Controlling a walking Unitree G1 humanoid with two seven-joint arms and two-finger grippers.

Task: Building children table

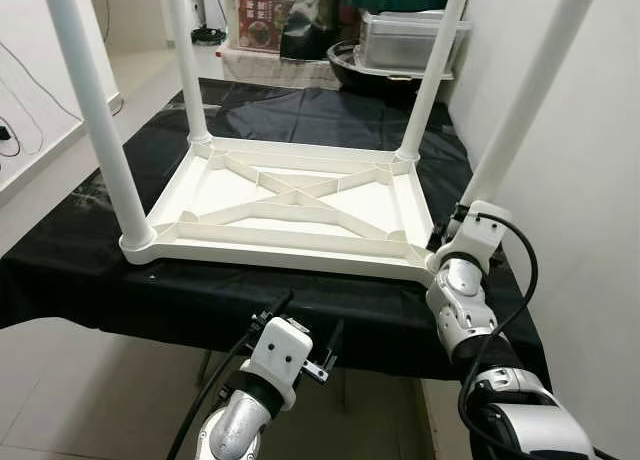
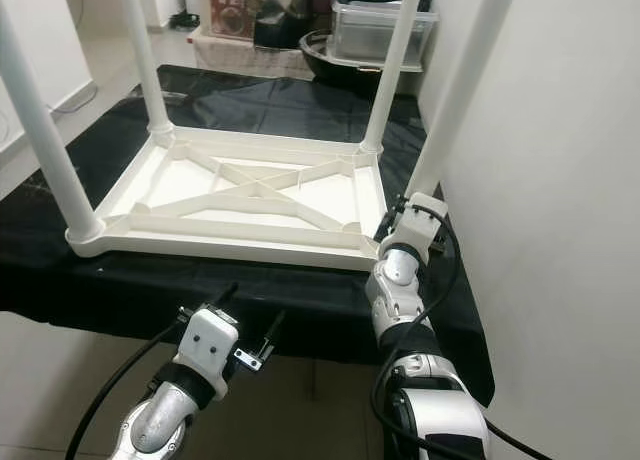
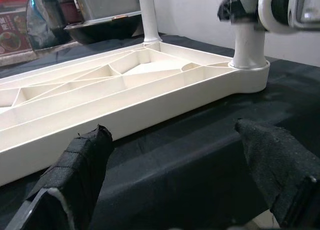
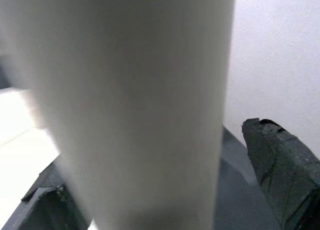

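One upturned white tabletop (image 1: 290, 205) lies on the black-covered counter (image 1: 300, 300). Four white legs stand at its corners: near left (image 1: 90, 110), far left (image 1: 185, 60), far right (image 1: 432, 75), near right (image 1: 525, 105). Two tools: left (image 1: 300, 325), right (image 4: 150, 210).

The upturned table top (image 1: 290, 205) and the leg (image 1: 520, 110) by the right gripper (image 2: 405, 225) look smooth matt white plastic, on a faintly glossy black cloth (image 1: 300, 110).
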